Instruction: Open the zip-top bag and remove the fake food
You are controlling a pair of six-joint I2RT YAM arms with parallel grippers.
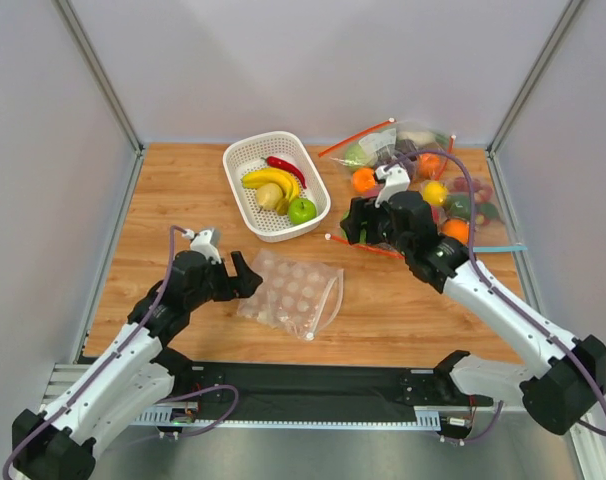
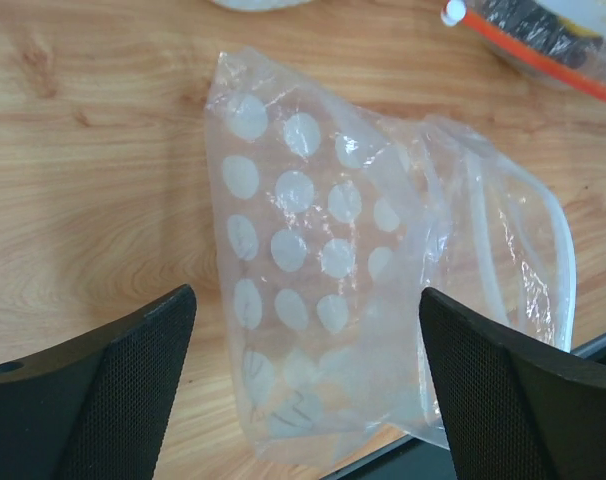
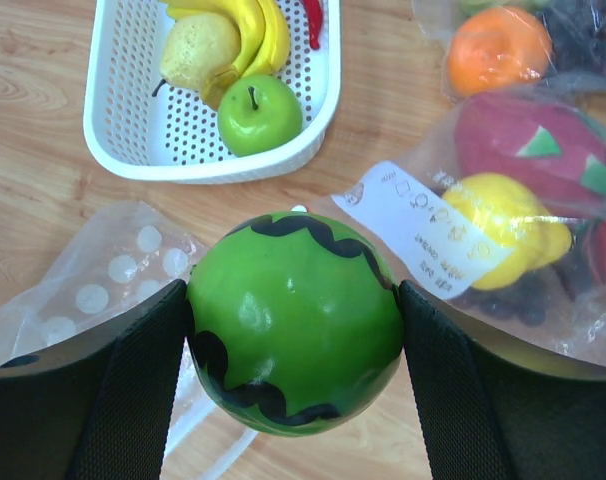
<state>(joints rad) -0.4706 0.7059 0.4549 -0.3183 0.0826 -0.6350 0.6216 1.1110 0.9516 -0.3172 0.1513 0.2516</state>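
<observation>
L gripper (image 1: pixel 245 277) jaws apart, nothing held, just beside dotted zip-top bag (image 1: pixel 291 292) lying flat on table (image 1: pixel 183 200); R gripper (image 1: pixel 347 231) clamped on green dark-striped ball (image 3: pixel 295 320); banana (image 1: pixel 268 178), chili (image 1: pixel 286 168), green apple (image 1: pixel 302 210), yellowish fruit (image 1: pixel 270 196) in white basket (image 1: pixel 245 152).

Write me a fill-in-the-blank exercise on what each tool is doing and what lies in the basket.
1. The right tool is shut on a round fruit, ____ with dark wavy stripes.
2. The open left tool hangs over the zip-top bag, clear plastic printed with white ____.
3. In the white basket, beside the red chili, lies a yellow ____.

Missing words: green; dots; banana
</observation>
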